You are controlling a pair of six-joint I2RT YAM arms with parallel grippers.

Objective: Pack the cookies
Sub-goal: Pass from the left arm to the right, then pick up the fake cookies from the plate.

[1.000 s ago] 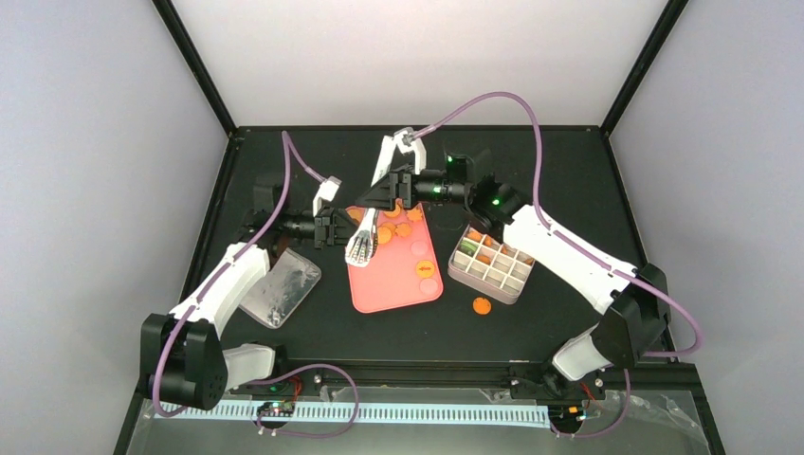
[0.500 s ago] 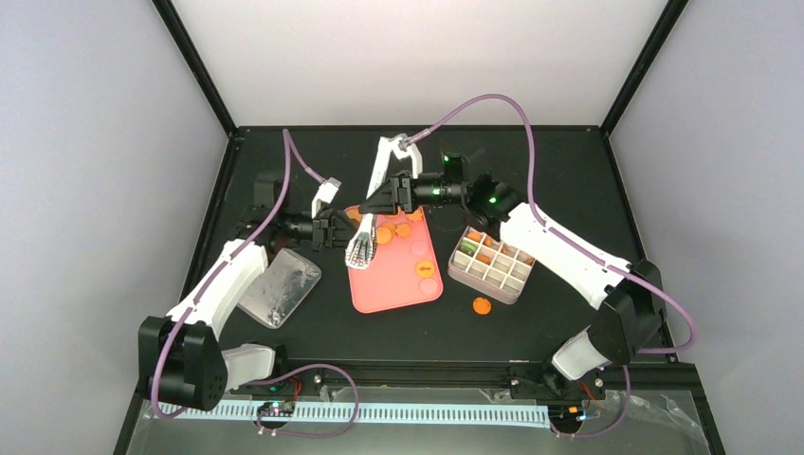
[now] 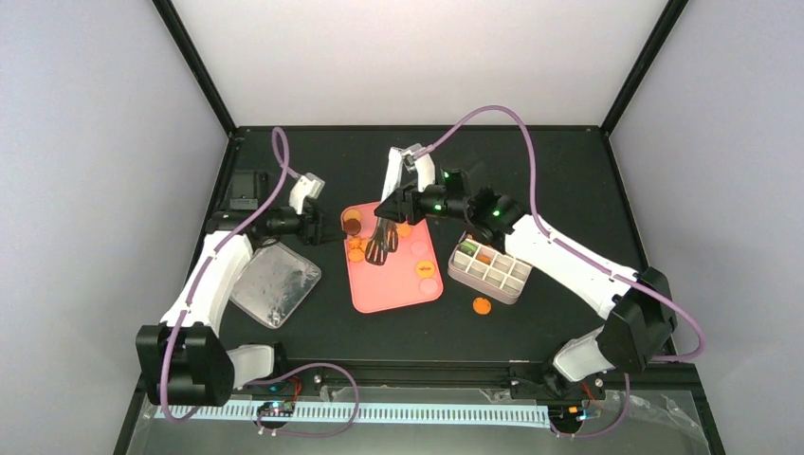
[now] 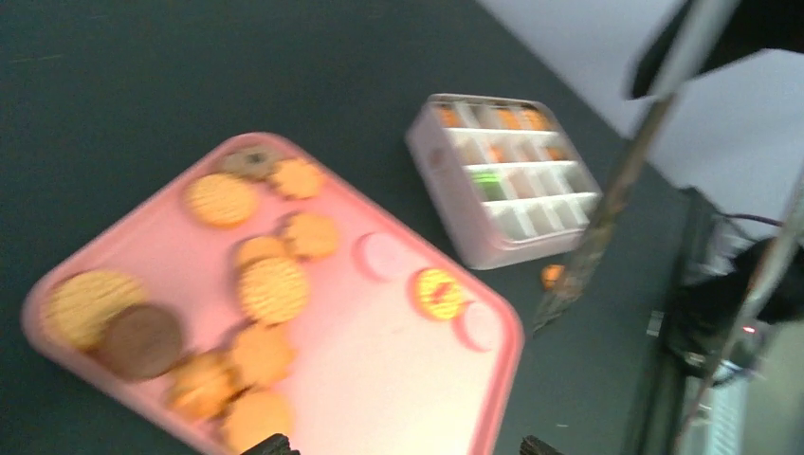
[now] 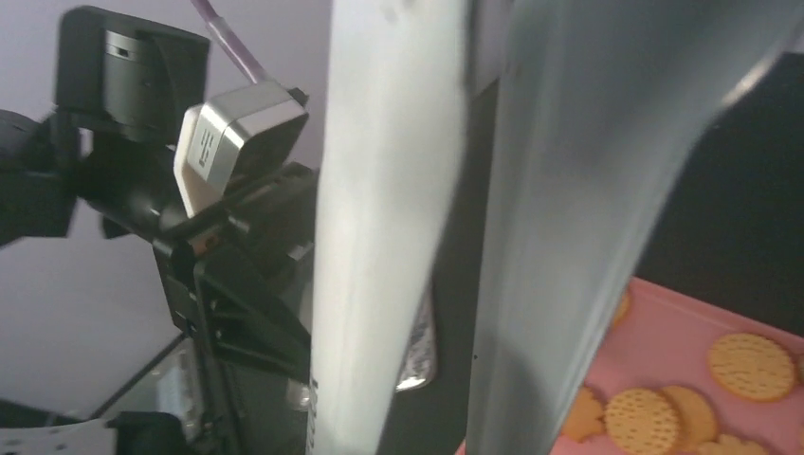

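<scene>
Several round cookies [image 3: 356, 248], orange, golden and one dark brown [image 3: 352, 226], lie at the far left end of a pink tray [image 3: 398, 289]; two pale pink ones and a yellow one [image 3: 423, 270] lie near its right rim. The same cookies [image 4: 270, 289] fill the left wrist view. My right gripper [image 3: 397, 204] is part open around long metal tongs [image 3: 382, 245], whose tips hang over the cookies. The tongs' two arms [image 5: 389, 227] fill the right wrist view and hide the fingers. My left gripper [image 3: 311, 224] is open and empty, just left of the tray; its fingertips [image 4: 275, 444] show.
A white divided box [image 3: 488, 268] with a few cookies in its cells stands right of the tray. One loose orange cookie [image 3: 482, 305] lies on the table in front of it. A clear plastic lid [image 3: 275, 284] lies left of the tray, under the left arm.
My left gripper has opened, let go of the tongs and drawn back to the left. The right gripper has closed further on the tongs, which now hang steeper over the tray.
</scene>
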